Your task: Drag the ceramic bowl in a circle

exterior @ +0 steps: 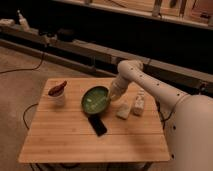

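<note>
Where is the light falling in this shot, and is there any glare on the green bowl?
Camera view: warm light falls on the wooden table, while the background behind it is dark. Camera view: pale glare streaks the glossy inside of the ceramic bowl, with the gripper at its right rim. Camera view: the white arm is brightest at lower right.

Green ceramic bowl (94,99), pale gripper (110,99) at its rim, black phone (98,126)
</note>
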`<act>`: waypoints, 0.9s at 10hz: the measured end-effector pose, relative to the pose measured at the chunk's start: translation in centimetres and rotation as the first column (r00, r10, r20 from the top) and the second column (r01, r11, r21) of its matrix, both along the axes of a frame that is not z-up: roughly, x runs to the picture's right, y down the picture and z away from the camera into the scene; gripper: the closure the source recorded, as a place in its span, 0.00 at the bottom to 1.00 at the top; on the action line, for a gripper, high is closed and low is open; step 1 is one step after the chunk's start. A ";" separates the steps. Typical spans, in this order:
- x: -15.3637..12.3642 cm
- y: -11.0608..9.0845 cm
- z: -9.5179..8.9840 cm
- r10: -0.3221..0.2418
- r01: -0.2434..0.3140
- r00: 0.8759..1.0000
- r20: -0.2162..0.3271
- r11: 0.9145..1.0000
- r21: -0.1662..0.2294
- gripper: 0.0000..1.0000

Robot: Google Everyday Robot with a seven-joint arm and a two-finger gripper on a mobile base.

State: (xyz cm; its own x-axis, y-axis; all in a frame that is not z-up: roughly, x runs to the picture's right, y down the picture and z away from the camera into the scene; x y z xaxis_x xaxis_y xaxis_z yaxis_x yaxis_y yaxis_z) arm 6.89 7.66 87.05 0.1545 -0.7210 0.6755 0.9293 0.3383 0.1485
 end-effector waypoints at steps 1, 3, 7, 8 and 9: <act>1.5 1.2 -0.5 -0.010 0.010 1.000 -0.011 1.000 -0.008 1.00; 4.9 2.7 -1.0 -0.008 0.007 0.999 -0.052 1.000 -0.020 1.00; 10.1 0.6 0.6 0.120 -0.122 0.981 -0.150 0.993 -0.003 1.00; 10.5 -1.5 2.0 0.171 -0.170 0.971 -0.168 0.985 0.018 1.00; 10.3 -3.2 3.1 0.198 -0.195 0.964 -0.178 0.980 0.034 1.00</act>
